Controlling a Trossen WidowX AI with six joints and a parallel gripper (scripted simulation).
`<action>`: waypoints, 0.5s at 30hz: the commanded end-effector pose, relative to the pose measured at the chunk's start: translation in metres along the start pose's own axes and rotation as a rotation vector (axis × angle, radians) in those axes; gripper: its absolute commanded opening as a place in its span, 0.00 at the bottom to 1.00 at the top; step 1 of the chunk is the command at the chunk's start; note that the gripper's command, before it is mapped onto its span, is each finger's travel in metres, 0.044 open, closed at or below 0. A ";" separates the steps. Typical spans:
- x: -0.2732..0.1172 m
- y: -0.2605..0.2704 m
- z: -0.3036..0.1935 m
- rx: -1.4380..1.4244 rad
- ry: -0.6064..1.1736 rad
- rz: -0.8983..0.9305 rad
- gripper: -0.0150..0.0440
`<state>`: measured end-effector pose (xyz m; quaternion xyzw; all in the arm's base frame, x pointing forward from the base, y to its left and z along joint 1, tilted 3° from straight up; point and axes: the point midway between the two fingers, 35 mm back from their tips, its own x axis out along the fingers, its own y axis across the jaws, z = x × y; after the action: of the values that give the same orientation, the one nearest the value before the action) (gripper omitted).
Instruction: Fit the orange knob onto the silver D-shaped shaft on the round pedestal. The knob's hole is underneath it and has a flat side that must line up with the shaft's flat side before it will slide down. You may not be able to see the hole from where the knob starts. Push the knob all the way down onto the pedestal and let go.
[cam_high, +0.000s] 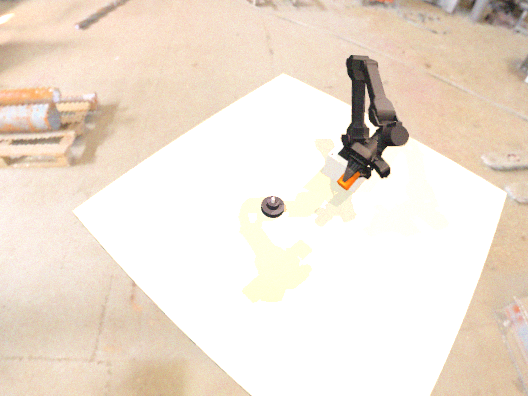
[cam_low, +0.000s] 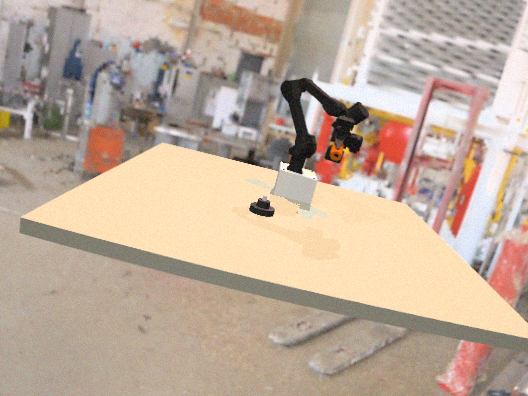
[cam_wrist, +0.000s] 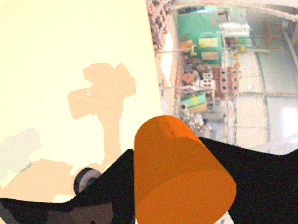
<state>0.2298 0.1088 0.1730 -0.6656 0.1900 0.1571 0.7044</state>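
With the gripper (cam_high: 352, 176) (cam_low: 336, 145) (cam_wrist: 165, 149) part-open, clamped on the orange knob (cam_high: 348, 181) (cam_low: 335, 154) (cam_wrist: 175, 170), I'd level its hole downward before crossing to the pedestal (cam_high: 272, 207) (cam_low: 262, 207) (cam_wrist: 86, 181) below and aside.

This place is looking like an industrial workshop or a factory hall, with worn, dusty concrete floor (cam_high: 165, 350) (cam_low: 150, 320) spreading around the table and tall grey metal cabinets (cam_low: 67, 42) standing by a stained, pale wall with a brick-red patch (cam_low: 240, 20). In the exterior view, a red metal frame (cam_low: 418, 135) is standing near a large white slatted panel (cam_low: 450, 35). In the top view, big grey-and-orange rusty cylinders (cam_high: 30, 118) are lying on a wooden pallet (cam_high: 37, 151), which is also making me think of industrial work.
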 end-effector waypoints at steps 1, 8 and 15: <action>0.000 -0.002 0.001 0.006 -0.001 -0.004 0.25; 0.002 0.001 0.000 0.012 -0.003 0.007 0.25; 0.014 0.010 0.000 0.012 -0.005 0.175 0.25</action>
<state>0.2326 0.1073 0.1564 -0.6531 0.2310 0.2016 0.6925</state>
